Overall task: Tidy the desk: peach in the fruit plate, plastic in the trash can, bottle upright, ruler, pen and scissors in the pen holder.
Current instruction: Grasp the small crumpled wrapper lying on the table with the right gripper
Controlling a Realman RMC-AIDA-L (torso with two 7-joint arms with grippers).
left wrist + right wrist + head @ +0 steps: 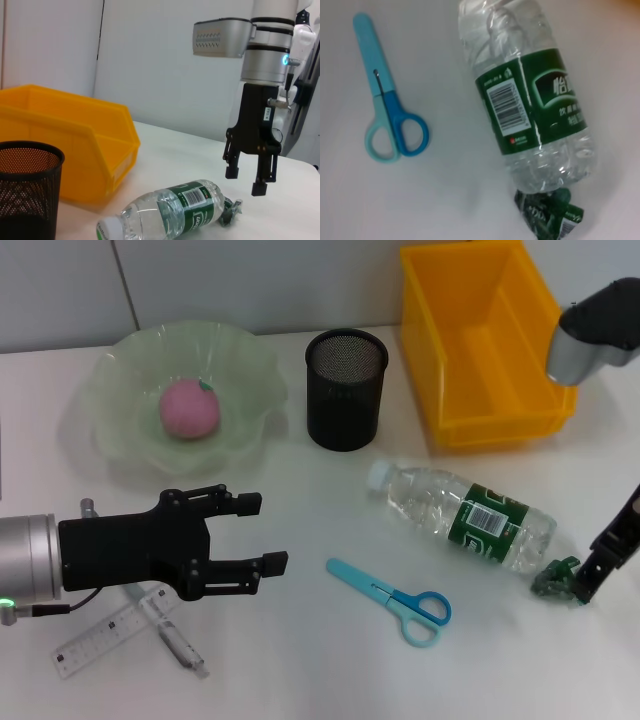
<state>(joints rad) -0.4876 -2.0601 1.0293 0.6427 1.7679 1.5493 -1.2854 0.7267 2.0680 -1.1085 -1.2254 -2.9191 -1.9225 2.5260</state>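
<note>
Head view, right jaws: the right gripper (590,585) hangs at the right edge of the surface, its black fingers pointing down just beside the plastic; in the left wrist view the same gripper (248,181) has its jaws apart, with nothing between them, above the plastic.
Left jaws: the left gripper (262,532) reaches in from the left, jaws apart and empty, above the near-left part of the surface.
Plastic: a crumpled dark-green scrap (555,578) lies on the surface (300,660), touching the base of the bottle (547,212).
Bottle: the clear bottle (465,517) with its green label lies on its side, cap toward the pen holder, base toward the right gripper.
Scissors: the blue scissors (395,600) lie flat, closed, near the bottle and apart from it.
Ruler and pen: the clear ruler (100,640) and the grey pen (170,632) lie crossed at the near-left, partly under the left gripper.
Fruit plate: the pale-green bowl (120,360) at the far left holds the pink peach (190,408).
Pen holder: the black mesh cup (346,390) stands upright between bowl and bin; nothing shows inside.
Trash can: the yellow bin (480,335) at the far right shows a bare floor.
</note>
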